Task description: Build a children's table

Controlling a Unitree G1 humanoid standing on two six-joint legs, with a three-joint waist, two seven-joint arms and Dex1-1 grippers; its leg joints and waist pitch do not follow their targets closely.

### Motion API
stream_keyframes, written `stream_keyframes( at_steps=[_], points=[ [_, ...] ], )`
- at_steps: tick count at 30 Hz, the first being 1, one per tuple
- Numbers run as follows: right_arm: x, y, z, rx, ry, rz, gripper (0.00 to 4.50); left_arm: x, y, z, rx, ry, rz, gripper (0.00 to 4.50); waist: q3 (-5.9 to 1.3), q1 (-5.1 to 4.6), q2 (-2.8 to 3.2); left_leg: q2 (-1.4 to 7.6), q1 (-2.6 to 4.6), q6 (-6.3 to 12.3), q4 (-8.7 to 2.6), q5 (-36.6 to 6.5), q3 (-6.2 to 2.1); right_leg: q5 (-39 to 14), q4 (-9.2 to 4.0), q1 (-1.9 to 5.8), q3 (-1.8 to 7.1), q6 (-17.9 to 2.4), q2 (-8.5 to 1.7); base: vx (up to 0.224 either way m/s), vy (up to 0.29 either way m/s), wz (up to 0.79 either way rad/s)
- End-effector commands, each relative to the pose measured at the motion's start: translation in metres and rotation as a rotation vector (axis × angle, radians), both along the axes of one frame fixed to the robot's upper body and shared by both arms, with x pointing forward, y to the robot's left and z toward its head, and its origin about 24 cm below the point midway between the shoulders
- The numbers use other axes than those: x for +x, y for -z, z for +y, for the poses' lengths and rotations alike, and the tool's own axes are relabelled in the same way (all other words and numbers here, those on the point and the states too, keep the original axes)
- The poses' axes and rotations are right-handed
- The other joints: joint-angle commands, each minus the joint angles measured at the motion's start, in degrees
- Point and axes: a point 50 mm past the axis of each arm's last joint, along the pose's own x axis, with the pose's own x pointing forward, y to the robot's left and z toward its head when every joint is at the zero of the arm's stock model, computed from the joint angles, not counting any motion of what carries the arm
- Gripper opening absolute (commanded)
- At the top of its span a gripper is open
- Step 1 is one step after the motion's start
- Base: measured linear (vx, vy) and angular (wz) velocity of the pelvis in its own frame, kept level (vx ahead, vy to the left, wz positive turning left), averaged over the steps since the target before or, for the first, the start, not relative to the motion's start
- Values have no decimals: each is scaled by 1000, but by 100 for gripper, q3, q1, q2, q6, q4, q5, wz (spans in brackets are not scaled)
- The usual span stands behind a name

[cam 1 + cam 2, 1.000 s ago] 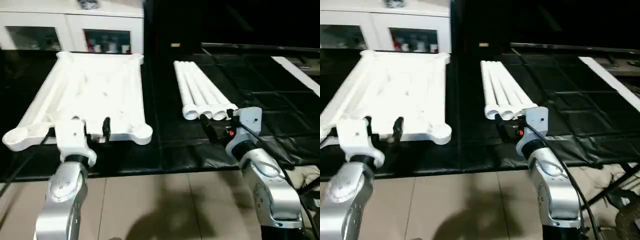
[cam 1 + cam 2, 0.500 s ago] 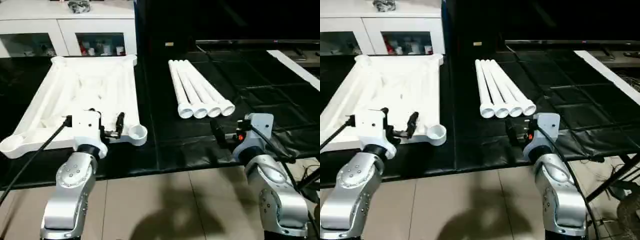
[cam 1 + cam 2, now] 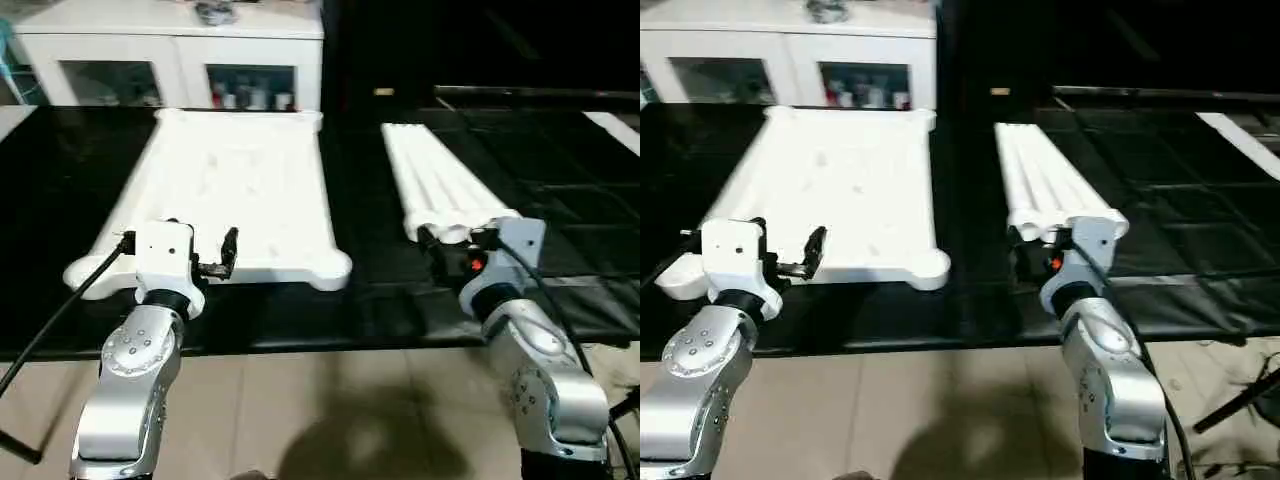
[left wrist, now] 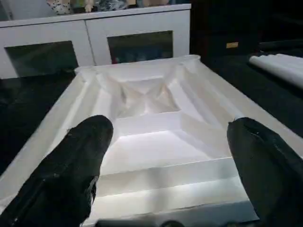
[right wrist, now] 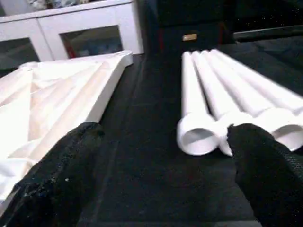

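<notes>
The children's table lies in parts on a black mat. Its white top (image 3: 245, 185) rests upside down on the left, ribbed underside up, with round sockets at the near corners (image 3: 331, 270). Several white tubular legs (image 3: 435, 180) lie side by side on the right, open ends toward me. My left gripper (image 3: 178, 242) hovers at the top's near edge, open and holding nothing; in the left wrist view its fingers (image 4: 83, 151) frame the ribbed top (image 4: 156, 118). My right gripper (image 3: 452, 243) is open at the legs' near ends (image 5: 199, 135), gripping nothing.
A white cabinet with glass doors (image 3: 180, 65) stands behind the table top. The black mat (image 3: 365, 210) ends in a front edge just under my wrists, with tiled floor (image 3: 330, 410) below. A black cable (image 3: 50, 320) trails from my left wrist. A white strip (image 3: 620, 128) lies far right.
The whole picture has shifted and tilted, so the camera moved. Both grippers stay open. The right gripper now sits closer to the legs' near ends than half a second ago.
</notes>
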Motion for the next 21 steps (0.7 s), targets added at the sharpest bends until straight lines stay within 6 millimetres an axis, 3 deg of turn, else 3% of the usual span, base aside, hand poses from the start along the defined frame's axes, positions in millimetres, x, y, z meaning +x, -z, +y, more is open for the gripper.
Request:
stream_keyframes(
  at_steps=[1, 2, 3, 4, 5, 6, 7, 8, 9, 10, 11, 12, 13, 14, 15, 16, 17, 18, 19, 20, 21],
  points=[
    [-1, 3, -4, -5, 8, 25, 450, 2, -4, -2, -5, 15, -4, 443, -293, -109, 58, 284, 283, 754, -634, -1844, -193, -1461, -421, -15, -60, -266, -21, -38, 155, -1],
    [-2, 3, -4, -2, 10, 28, 450, 2, -4, -2, -7, 17, -3, 443, -296, -120, 78, 277, 296, 714, -657, -1933, -193, -1493, -420, -27, -83, -182, -16, -38, 155, -1],
    [-1, 3, -4, 3, 9, 32, 450, 3, -3, -4, -14, 23, 1, 443, -287, -196, 80, 258, 339, 610, -738, -2242, -198, -1593, -401, -64, -182, -45, 72, -50, 148, 1],
    [-1, 3, -4, 3, 7, 31, 450, 3, -2, -5, -16, 25, 1, 443, -260, -296, 139, 273, 376, 273, -877, -2700, -242, -1639, -305, -113, -337, 10, 255, -60, 119, 3],
    [0, 2, -4, 0, 6, 29, 450, 3, -2, -6, -17, 27, 3, 443, -247, -387, 190, 299, 332, -265, -1035, -3240, -241, -1406, -119, -97, -474, -48, 414, -60, 119, 3],
    [0, 2, -4, 2, 7, 29, 450, 3, -1, -7, -16, 29, 7, 443, -250, -422, 194, 324, 281, -536, -1102, -3486, -259, -1168, -15, -43, -522, -87, 441, -72, 75, 2],
    [1, 1, -5, 6, 10, 30, 450, 3, -1, -8, -19, 32, 10, 443, -236, -419, 207, 385, 203, -1016, -1222, -4037, -266, -913, 69, 45, -558, -183, 388, -80, 24, 4],
    [1, 1, -5, 6, 10, 30, 450, 3, -1, -8, -19, 32, 10, 443, -228, -421, 143, 416, 223, -1351, -1243, -4412, -258, -1009, 10, 43, -508, -279, 311, -80, 24, 4],
    [1, 1, -5, 16, 14, 34, 450, 3, -1, -9, -30, 34, 12, 443, -228, -402, 130, 403, 267, -1471, -1226, -4497, -241, -1236, -61, 6, -461, -307, 279, -75, -20, 14],
    [1, 2, -5, 21, 14, 38, 450, 3, -1, -10, -33, 34, 12, 443, -230, -427, 56, 355, 375, -1475, -1066, -4421, -244, -1836, -260, -80, -338, -311, 190, -69, -46, 10],
    [1, 2, -5, 23, 14, 39, 450, 3, -1, -10, -33, 33, 12, 443, -200, -437, 12, 323, 457, -1282, -832, -4290, -326, -2707, -478, -165, -237, -258, 9, -69, -46, 10],
    [1, 2, -5, 22, 13, 40, 450, 3, -1, -9, -32, 33, 11, 443, -182, -455, -8, 319, 456, -1180, -733, -4193, -394, -3068, -559, -161, -219, -211, -80, -74, -42, -6],
    [1, 2, -6, 21, 12, 41, 450, 3, -1, -10, -32, 33, 10, 443, -150, -475, 24, 314, 417, -1099, -688, -4140, -489, -3464, -624, -102, -255, -91, -103, 0, 0, 0],
    [1, 2, -6, 18, 11, 42, 450, 3, -1, -10, -32, 33, 9, 443, -95, -484, 104, 350, 398, -1226, -846, -4552, -511, -3407, -565, -49, -396, -81, 57, -86, -40, -11],
    [1, 2, -6, 17, 10, 43, 450, 3, -1, -10, -32, 32, 9, 443, -88, -505, 137, 380, 252, -1311, -1059, -4817, -483, -3089, -413, 109, -501, -140, 188, -129, -53, -5],
    [1, 2, -5, 15, 7, 45, 450, 4, -1, -9, -33, 32, 8, 443, -102, -274, 227, 418, -411, -1478, -1707, -5568, -207, -1502, 877, 746, -735, -336, 450, -129, -53, -5],
    [1, 2, -5, 14, 4, 47, 450, 4, -2, -9, -35, 29, 6, 443, -118, 181, 202, 181, -640, -1662, -1833, -4858, 463, -1437, 1023, 773, -809, -434, 612, -174, -72, 17],
    [2, 2, -5, 14, 2, 48, 450, 5, -2, -9, -37, 27, 5, 443, -283, -6, -53, 266, -267, -1528, -1485, -3426, 417, -2622, 892, 624, -389, -360, 325, 27, -216, 28],
    [2, 2, -5, 13, -2, 48, 450, 5, -2, -8, -40, 22, 8, 443, -208, -251, -363, 63, 606, -817, 771, -604, -490, -6423, -720, -807, 85, 386, -410, -2, -241, 28],
    [2, 3, -5, 10, -5, 50, 450, 5, -2, -8, -42, 18, 12, 443, -219, -150, -150, 40, 168, -476, 523, -171, -635, -6489, -730, -181, 538, 123, -438, 87, -197, 9],
    [2, 3, -4, 5, -15, 51, 450, 5, -2, -7, -41, 17, 10, 443, -139, -103, -96, 55, -41, -543, 505, -69, -964, -5299, -459, 162, 505, -511, -486, 0, 0, 0]
  ],
)
